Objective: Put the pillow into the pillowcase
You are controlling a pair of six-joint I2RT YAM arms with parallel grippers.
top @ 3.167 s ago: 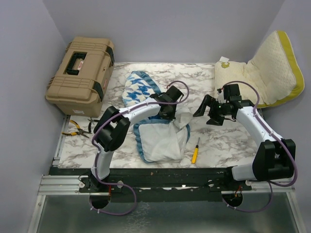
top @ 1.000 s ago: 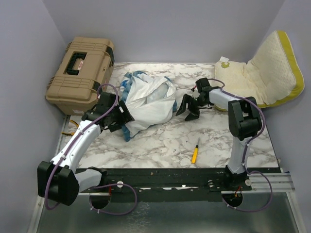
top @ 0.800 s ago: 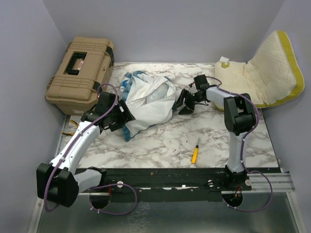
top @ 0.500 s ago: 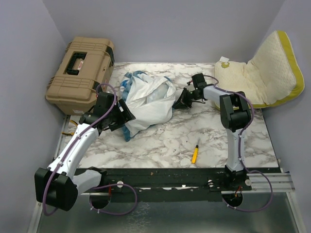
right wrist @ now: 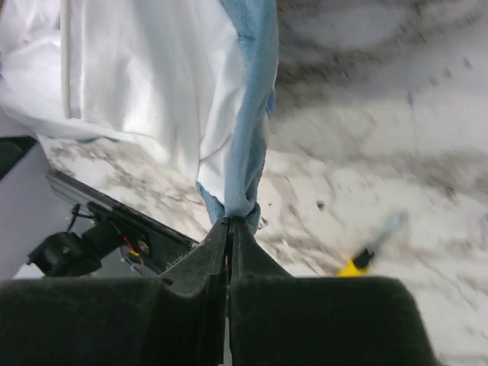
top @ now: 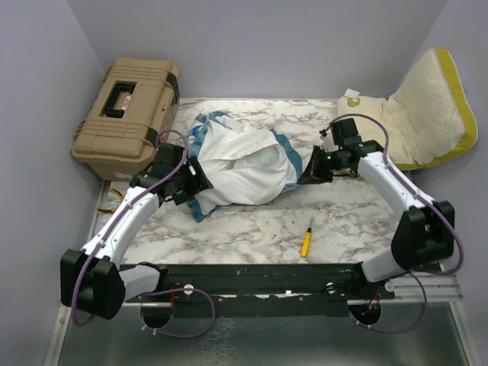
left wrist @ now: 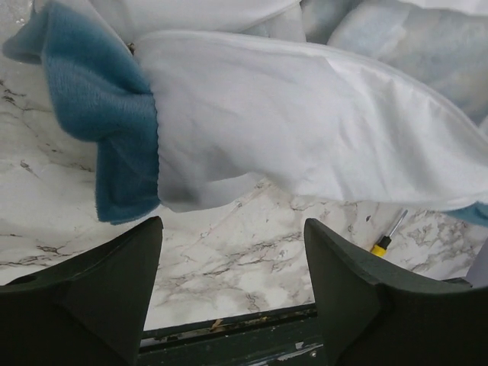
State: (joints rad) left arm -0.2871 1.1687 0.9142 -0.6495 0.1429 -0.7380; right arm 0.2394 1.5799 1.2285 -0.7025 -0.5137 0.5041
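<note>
Right wrist: right fingers (right wrist: 191, 305) clamp the pillowcase (right wrist: 145, 91) trim; left wrist: left fingers (left wrist: 91, 282) gape just short of it.

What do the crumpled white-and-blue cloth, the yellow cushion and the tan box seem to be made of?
The pillowcase: soft thin fabric, matte white inside, with fuzzier blue trim; it creases and drapes. The pillow: padded quilted cloth, dimpled, with a mustard edge band. The tan box: probably hard moulded plastic, given its ribbed lid and black latches.
</note>
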